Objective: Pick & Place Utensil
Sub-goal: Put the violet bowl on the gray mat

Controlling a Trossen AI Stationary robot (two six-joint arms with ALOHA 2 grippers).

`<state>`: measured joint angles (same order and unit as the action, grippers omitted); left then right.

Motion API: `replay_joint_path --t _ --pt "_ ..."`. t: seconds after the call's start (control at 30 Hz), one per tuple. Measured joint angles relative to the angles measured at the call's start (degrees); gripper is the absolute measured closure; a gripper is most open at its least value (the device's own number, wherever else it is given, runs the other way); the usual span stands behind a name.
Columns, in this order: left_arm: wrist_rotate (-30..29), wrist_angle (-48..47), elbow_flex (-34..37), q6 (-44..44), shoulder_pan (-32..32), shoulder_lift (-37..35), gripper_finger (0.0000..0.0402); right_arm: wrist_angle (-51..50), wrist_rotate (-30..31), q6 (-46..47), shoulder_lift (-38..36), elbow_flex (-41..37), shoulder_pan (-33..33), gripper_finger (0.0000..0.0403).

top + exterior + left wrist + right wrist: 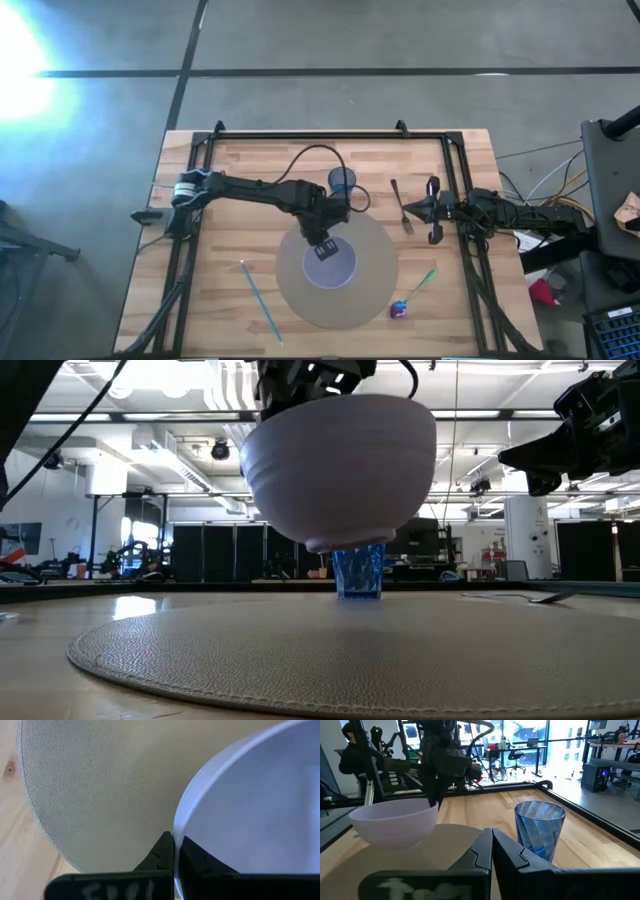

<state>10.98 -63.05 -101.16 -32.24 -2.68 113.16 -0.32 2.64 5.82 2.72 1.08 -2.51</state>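
Note:
My left gripper (pixel 325 245) is shut on a pale lavender bowl (pixel 330 268), which hangs in the air over a round grey placemat (pixel 300 295). In the low view the bowl (pixel 340 460) floats well above the mat (pixel 300 650). A metal fork (pixel 401 205) lies flat on the wood between the mat and my right gripper (pixel 408 209). That gripper is shut, holds nothing, and hovers near the table's right side. A blue ribbed cup (pixel 343 181) stands upright behind the bowl. My left gripper (pixel 175 855) holds the bowl by its rim (pixel 176 827), on the side toward the table's far edge. One finger is inside the bowl and one outside, pinching the wall. The fingers come from above, pointing down. The bowl is upright and lifted clear of the placemat.
A thin light-blue stick (pixel 260 298) lies on the wood left of the mat. A green-handled utensil (pixel 420 282) with a small blue and purple object (pixel 399 309) lies at the mat's right near side. A black frame (pixel 300 135) runs along the table's far and side edges.

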Motion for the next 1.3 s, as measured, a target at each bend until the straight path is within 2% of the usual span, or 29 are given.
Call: replay_joint_path --t 0.33,0.67,1.3 --pt "0.72 -4.25 0.09 0.71 0.13 2.22 0.0399 0.00 -0.02 -0.03 0.00 0.00 -0.02 0.0394" --pt "0.39 -0.18 0.04 2.08 0.34 3.34 0.0399 0.00 -0.02 -1.73 -0.02 0.00 -0.01 0.0394" --pt "1.55 0.03 -0.07 3.29 1.29 6.78 0.0399 0.00 -0.02 -1.75 -0.02 0.00 -0.02 0.0394"
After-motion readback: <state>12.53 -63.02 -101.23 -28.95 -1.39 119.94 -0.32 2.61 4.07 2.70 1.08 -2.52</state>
